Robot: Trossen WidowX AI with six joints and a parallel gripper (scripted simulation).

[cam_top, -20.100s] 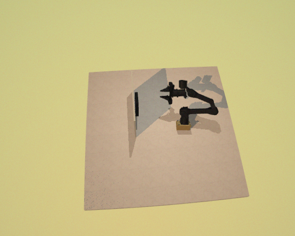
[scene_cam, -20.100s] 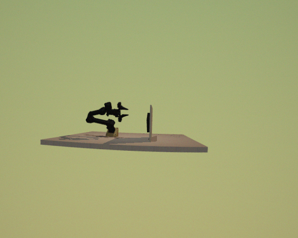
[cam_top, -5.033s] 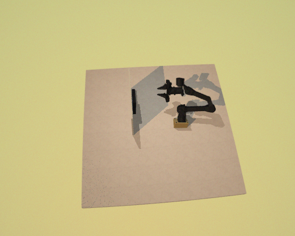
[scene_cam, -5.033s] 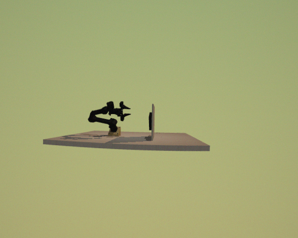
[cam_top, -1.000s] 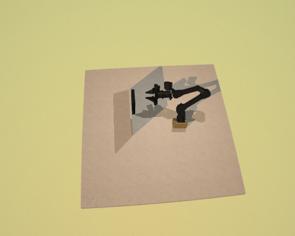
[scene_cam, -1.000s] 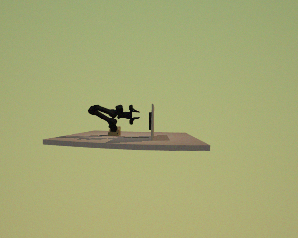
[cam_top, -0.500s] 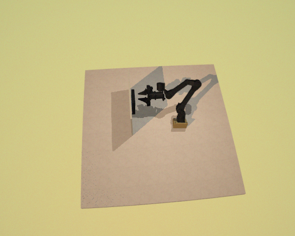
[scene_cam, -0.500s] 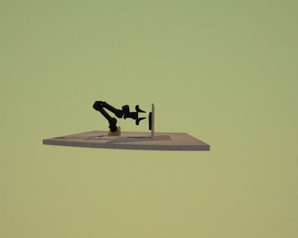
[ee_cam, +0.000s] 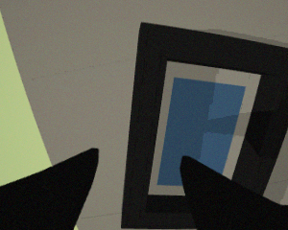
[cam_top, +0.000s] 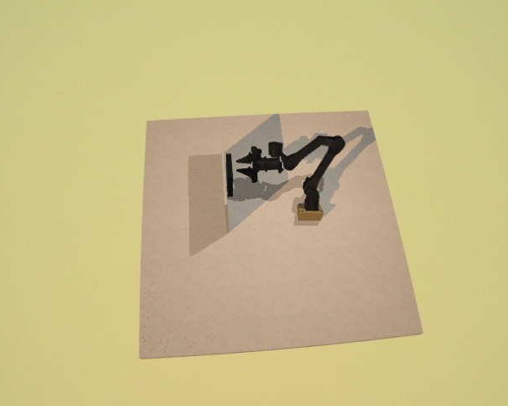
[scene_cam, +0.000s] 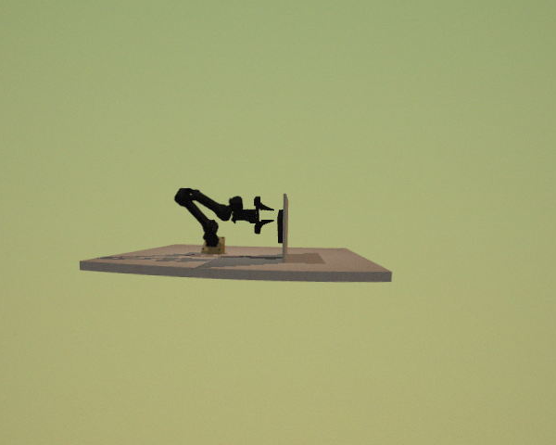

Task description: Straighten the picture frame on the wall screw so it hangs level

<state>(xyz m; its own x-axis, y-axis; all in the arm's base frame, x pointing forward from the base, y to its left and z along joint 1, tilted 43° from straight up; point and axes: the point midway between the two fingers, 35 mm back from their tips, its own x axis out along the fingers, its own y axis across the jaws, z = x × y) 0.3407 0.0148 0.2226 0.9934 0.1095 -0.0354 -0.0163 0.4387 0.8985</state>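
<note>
The picture frame [cam_top: 229,174] [scene_cam: 280,225] [ee_cam: 151,72] is black with a pale mat and a blue picture. It hangs on the upright wall panel [scene_cam: 285,203] [ee_cam: 77,110]. In the wrist view its upper edge slopes down to the right, and the panel's edge slants as well; how far it is off level I cannot tell. The screw and notched strip are hidden. My gripper [cam_top: 237,166] [scene_cam: 272,214] [ee_cam: 140,158] is open and empty, a short way in front of the frame's face. In the wrist view its fingertips appear on either side of the frame's left bar, one over the picture.
The panel stands on the pinkish base board [cam_top: 289,279] [scene_cam: 234,274]. The arm's yellow mounting block [cam_top: 310,214] [scene_cam: 213,248] is on the same board, on the gripper's side of the panel. Shadows of the arm and panel fall across the board.
</note>
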